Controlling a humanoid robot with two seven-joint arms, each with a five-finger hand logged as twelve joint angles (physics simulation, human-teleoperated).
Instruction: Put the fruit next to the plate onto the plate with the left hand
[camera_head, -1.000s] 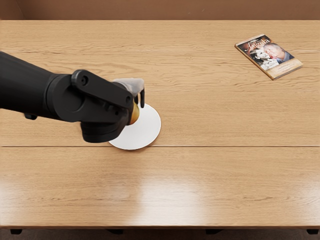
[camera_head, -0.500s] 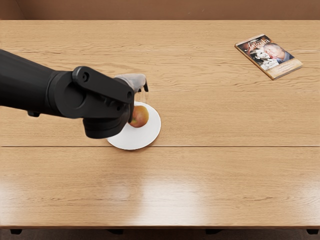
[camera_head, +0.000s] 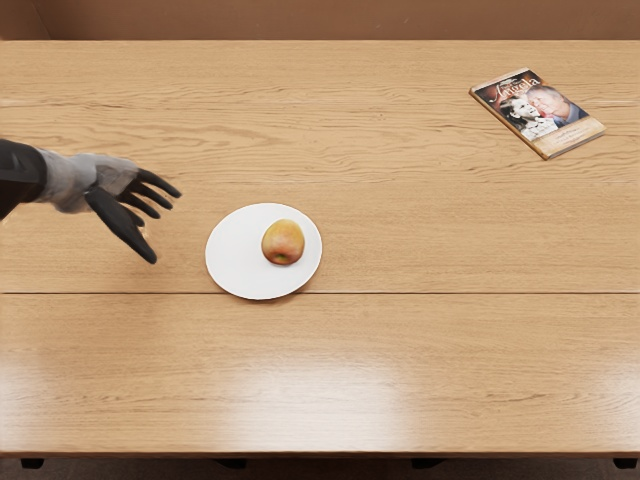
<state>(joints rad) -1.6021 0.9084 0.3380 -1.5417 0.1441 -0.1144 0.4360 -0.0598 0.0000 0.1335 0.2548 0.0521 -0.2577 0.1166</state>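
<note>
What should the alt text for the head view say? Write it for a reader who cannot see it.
An apple sits on a round white plate near the middle of a wooden table. The left hand is off to the plate's left, fingers spread, holding nothing and clear of the plate. A book lies at the far right.

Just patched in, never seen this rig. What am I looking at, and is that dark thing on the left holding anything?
This is a simulated view from the robot's head camera, looking down on a wooden table. The dark shape entering from the left is its left hand; the fingers are spread and hold nothing. A white plate carries an apple, slightly right of its middle. A book lies at the upper right. The right arm is out of view.
</note>
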